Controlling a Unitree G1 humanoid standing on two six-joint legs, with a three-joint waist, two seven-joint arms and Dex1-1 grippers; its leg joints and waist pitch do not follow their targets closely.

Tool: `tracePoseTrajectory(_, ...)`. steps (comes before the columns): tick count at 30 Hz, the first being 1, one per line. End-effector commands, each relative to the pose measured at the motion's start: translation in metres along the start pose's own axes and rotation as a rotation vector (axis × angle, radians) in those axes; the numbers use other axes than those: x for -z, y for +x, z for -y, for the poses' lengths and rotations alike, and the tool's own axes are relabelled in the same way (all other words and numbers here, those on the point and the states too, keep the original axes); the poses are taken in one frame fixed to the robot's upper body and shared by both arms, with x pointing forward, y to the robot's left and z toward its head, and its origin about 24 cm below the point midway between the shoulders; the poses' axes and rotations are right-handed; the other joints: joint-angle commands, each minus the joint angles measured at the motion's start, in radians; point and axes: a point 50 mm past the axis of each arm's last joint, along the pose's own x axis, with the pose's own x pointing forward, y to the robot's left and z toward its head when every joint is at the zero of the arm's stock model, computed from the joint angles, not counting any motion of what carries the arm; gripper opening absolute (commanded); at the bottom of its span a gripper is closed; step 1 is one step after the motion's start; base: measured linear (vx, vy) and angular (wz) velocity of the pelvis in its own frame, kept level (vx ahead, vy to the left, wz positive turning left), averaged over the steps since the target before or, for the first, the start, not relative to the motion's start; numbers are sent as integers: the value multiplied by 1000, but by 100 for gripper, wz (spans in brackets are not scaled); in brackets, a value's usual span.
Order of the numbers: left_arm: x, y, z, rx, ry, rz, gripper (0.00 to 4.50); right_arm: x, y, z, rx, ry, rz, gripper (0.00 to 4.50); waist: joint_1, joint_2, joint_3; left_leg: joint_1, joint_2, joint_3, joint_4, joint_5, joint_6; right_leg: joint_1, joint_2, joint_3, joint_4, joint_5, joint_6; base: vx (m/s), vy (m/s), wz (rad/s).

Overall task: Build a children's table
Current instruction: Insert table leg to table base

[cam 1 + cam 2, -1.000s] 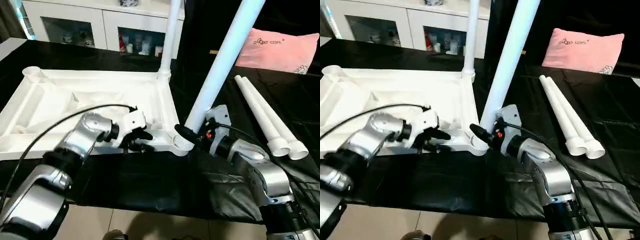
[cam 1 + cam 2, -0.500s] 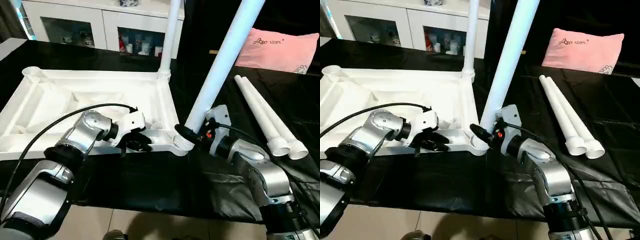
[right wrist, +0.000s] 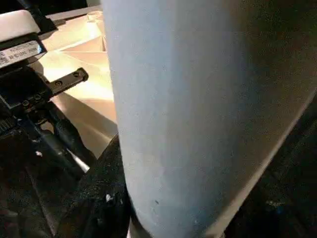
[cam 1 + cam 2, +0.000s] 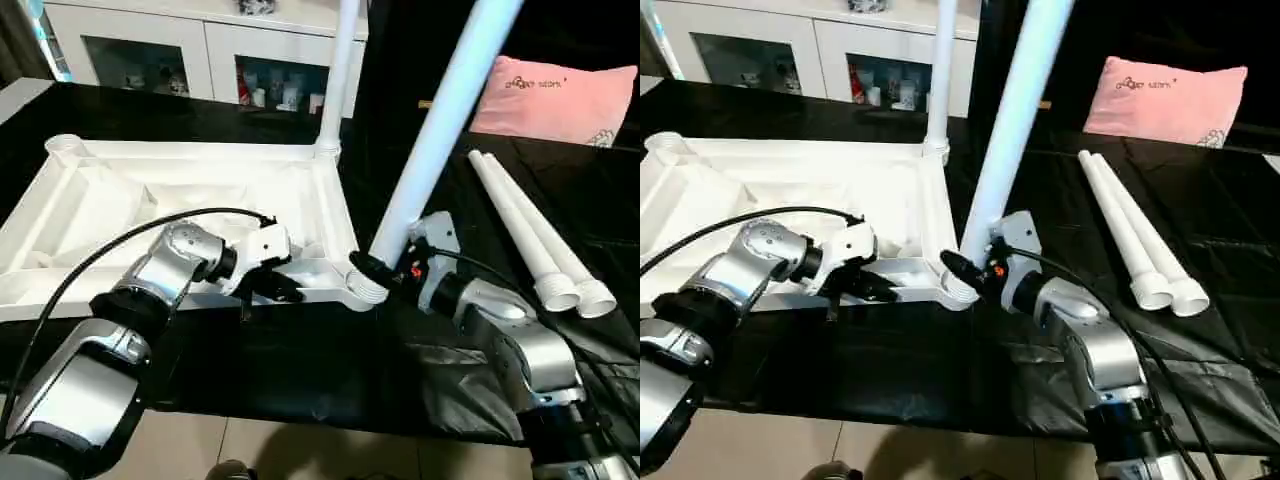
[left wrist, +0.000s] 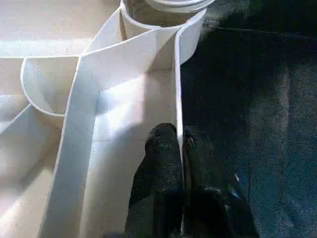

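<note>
The white tabletop (image 4: 200,200) lies upside down on a black-covered surface (image 4: 300,360), its ribbed underside facing up and round sockets at its corners. One leg (image 4: 340,70) stands upright in the far corner socket nearest the cabinet (image 4: 200,45). A second leg (image 4: 430,140) rises at a slant from the near corner socket (image 4: 362,285), leaning away to the right at its top.

The right gripper (image 4: 372,268) is at the foot of this slanted leg, its black fingers (image 3: 99,198) closed around the tube just above the socket; the right wrist view shows the leg close against one dark finger. The left gripper (image 5: 179,148) is on the near rim of the tabletop, just beside that same corner. In the left wrist view its two fingers (image 5: 161,163) are pressed together with the thin upright edge wall of the tabletop pinched between them, one finger inside the rim and the other outside over the black cover.

Two more legs (image 4: 530,240) lie side by side on the black surface to the right, well apart from the tabletop, their wider ends toward the robot. A pink pillow (image 4: 560,95) rests beyond them at the far right
</note>
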Motion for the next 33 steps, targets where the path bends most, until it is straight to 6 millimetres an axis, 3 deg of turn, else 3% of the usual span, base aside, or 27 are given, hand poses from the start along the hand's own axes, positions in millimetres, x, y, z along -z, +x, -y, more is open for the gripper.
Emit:
tracePoseTrajectory(1,-9,-3,-4,-8,36,14,0,4,2,4,-2,-7,-28,191,-1,26,-78,20,44,-19,-73,-258,-44,51,-95,59,-87,-250,-176,0,0,0)
tracePoseTrajectory(11,-8,-1,-6,-42,38,16,0,13,14,4,-38,20,-69,191,1,20,-78,20,45,-18,-72,-257,-36,51,-97,59,-89,-262,-177,0,0,0)
tracePoseTrajectory(15,-8,0,-6,-44,39,17,0,15,17,4,-54,22,-83,191,0,23,-74,21,45,-20,-75,-286,-39,49,-98,58,-96,-327,-163,0,0,0)
tracePoseTrajectory(20,-8,-1,-8,-60,50,6,0,16,24,5,-73,16,-96,191,0,16,-72,23,44,-20,-74,-294,-38,45,-101,57,-101,-386,-148,0,0,0)
tracePoseTrajectory(25,-9,-1,-8,-65,49,20,0,16,25,15,-31,117,-49,191,0,20,-71,23,45,-23,-75,-307,-36,42,-103,56,-106,-417,-140,0,0,0)
tracePoseTrajectory(28,-9,-2,-9,-78,31,30,0,18,21,19,-14,179,-18,191,0,20,-73,24,46,-22,-75,-308,-35,42,-103,57,-104,-397,-149,0,0,0)
tracePoseTrajectory(29,-9,-2,-10,-84,23,36,0,19,20,20,-11,200,-6,191,2,25,-74,23,46,-23,-75,-304,-36,44,-103,57,-102,-386,-152,0,0,0)
tracePoseTrajectory(33,-11,-5,-12,-103,-1,62,0,27,12,22,7,262,26,191,5,22,-78,18,46,-20,-75,-268,-28,49,-100,57,-91,-287,-180,0,0,0)
